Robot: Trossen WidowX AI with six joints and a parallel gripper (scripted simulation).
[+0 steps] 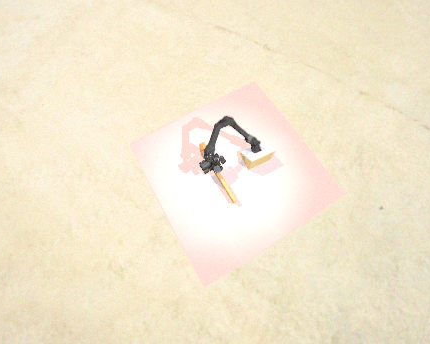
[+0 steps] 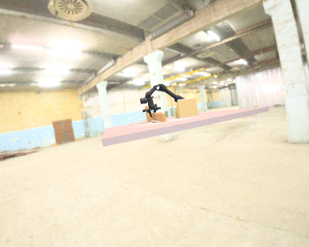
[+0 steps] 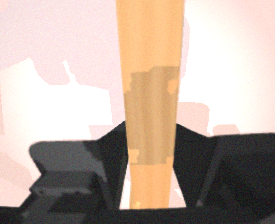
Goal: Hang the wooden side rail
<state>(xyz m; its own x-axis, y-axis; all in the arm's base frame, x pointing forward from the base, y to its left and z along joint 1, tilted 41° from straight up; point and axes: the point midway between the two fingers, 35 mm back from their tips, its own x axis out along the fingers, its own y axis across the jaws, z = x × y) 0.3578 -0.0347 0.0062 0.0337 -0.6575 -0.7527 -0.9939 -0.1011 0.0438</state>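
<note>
The wooden side rail [image 1: 226,187] [image 2: 160,117] [image 3: 150,40] runs from under the gripper toward the front of the table in the top view. My gripper [image 1: 215,170] [image 2: 151,115] [image 3: 145,121] is shut on the rail, with one black finger on each side of it in the wrist view. The headboard post [image 1: 202,147] [image 2: 148,118] stands just behind the gripper, at the other end of the rail. The steel hooks, the pins and the slot are too small or hidden to make out. I cannot tell whether the rail's far end touches the table.
The arm's base stands on a wooden block [image 1: 260,159] [image 2: 187,108] to the right of the rail and post. The pink table [image 1: 206,272] [image 2: 134,135] carries everything, and the arm's shadow falls across it behind the post.
</note>
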